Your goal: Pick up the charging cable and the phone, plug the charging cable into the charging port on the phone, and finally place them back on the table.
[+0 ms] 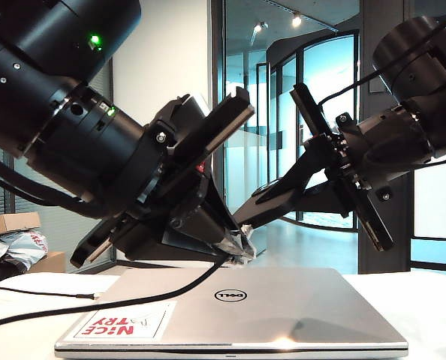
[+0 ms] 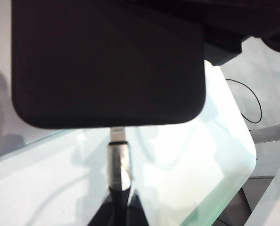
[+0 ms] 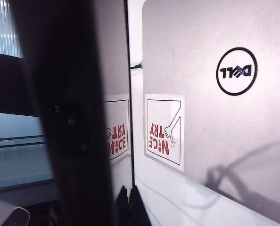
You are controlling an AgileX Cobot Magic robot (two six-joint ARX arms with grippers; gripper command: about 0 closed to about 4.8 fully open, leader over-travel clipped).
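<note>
Left gripper (image 2: 123, 212): angled down above the table (image 2: 187, 179), pinched on the charging cable (image 2: 117, 160), plug apparently entering the phone (image 2: 107, 61). Right gripper (image 3: 128, 207): tilted inward opposite, clamped on that phone.

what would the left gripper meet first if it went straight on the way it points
Likely the phone: the left gripper, shut on the charging cable, aims the plug at its edge, seemingly touching.

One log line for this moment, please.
left gripper: shut on charging cable | right gripper: shut on phone | cable meets phone edge
</note>
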